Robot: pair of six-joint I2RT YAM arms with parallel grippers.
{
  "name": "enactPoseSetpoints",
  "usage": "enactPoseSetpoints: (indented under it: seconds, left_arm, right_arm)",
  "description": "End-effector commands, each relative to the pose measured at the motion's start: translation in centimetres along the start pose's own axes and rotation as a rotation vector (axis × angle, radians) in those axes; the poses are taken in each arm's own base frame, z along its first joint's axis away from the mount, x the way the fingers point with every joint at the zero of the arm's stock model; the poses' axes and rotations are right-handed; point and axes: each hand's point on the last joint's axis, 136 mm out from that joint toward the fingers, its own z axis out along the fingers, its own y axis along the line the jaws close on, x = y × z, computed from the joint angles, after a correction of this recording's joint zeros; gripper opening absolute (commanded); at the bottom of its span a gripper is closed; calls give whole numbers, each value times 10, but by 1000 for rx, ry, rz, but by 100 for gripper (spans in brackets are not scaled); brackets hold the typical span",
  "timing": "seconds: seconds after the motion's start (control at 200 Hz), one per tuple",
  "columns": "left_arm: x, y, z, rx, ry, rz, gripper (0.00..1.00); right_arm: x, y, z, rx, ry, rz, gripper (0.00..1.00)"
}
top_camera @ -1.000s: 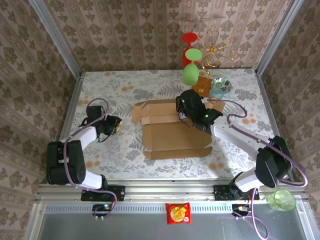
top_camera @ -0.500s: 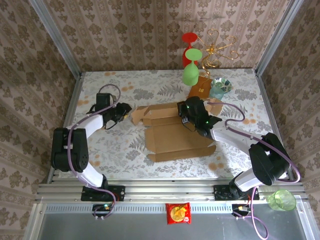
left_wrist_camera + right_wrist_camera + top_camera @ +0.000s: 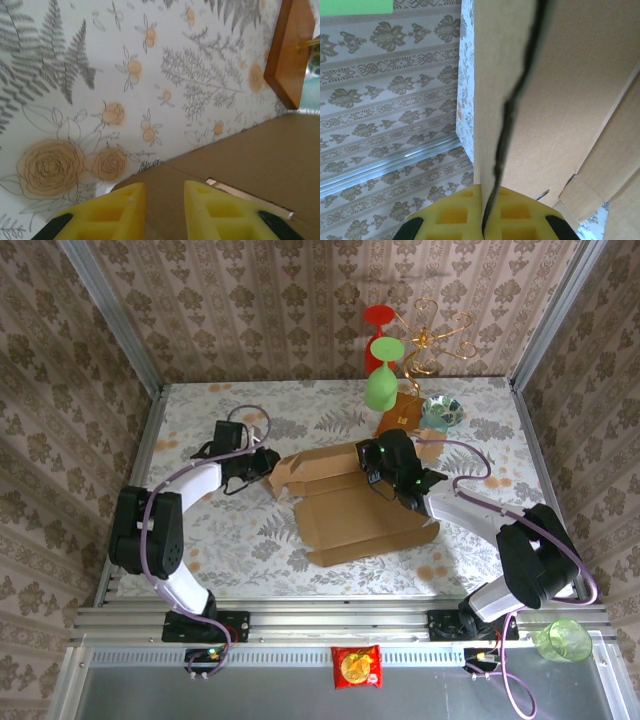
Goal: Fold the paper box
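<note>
paper box (image 3: 355,520): middle of the table (image 3: 230,540), mostly flat, far panel tipped up
right gripper (image 3: 484,195): clamped on that panel's edge (cardboard runs right between the pads)
left gripper (image 3: 164,192): jaws slightly apart, right at the box's left flap

Left wrist view: both yellow fingers of left gripper (image 3: 164,202) cut by bottom edge. Paper box (image 3: 250,165) runs out at right and bottom edges. Orange-brown block (image 3: 291,50) cut at top and right, slightly blurred. Whether fingertips touch cardboard: cannot tell.

Right wrist view: right gripper (image 3: 487,205) pads cut by bottom edge. Cardboard sheet goes past top and right edges. Green patch (image 3: 355,6) in top-left corner cut off, not identifiable.

Top view: far-right part of box hidden under right arm (image 3: 470,510).
</note>
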Motion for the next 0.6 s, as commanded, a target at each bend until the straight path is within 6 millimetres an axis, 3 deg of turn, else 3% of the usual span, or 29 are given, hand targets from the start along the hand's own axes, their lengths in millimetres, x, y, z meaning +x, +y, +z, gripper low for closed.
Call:
enactPoseSetpoints:
  seconds: [0.0,0.19,0.345,0.47,0.595]
  left_arm:
    - [16,-5,-4,24,14,2,26]
    - [26,-4,-30,-1,-59,43,28]
    - [34,12,-56,-133,-91,231,28]
    - [41,3,-67,-124,-107,414,31]
    - [42,-16,-84,-130,-166,552,41]
  right_arm:
    - [0,-22,5,47,13,-19,0]
    - [-3,-18,5,36,9,-9,0]
    - [-4,-16,4,42,12,-16,0]
    - [-2,-13,5,39,22,-18,0]
    - [-3,-15,7,46,23,-22,0]
